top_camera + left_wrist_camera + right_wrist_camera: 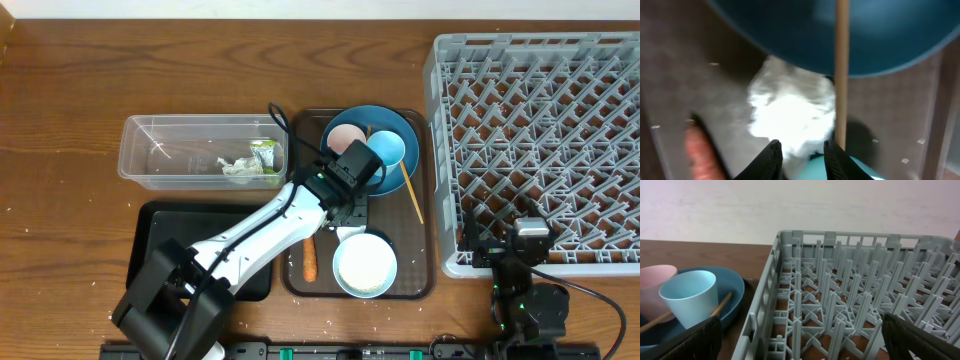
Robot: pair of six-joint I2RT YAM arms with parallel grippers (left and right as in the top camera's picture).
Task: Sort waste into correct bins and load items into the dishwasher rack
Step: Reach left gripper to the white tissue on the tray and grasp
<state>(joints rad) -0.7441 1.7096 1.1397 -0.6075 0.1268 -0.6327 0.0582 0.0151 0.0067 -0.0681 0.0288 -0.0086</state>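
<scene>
The left gripper [803, 156] is hovering over the brown tray [428, 230], between the blue plate [380, 118] and the bowl [337, 270]. Its jaws are standing narrow at a blurred white clump [790, 107], possibly a crumpled tissue; I cannot tell whether it is gripping. The carrot [309, 258] is lying by the tray's left edge, and the wrapper [245, 165] is sitting in the clear tub [135, 150]. The right gripper [800, 340] is gaping wide, holding nothing, at the rack [436, 150]'s near edge.
</scene>
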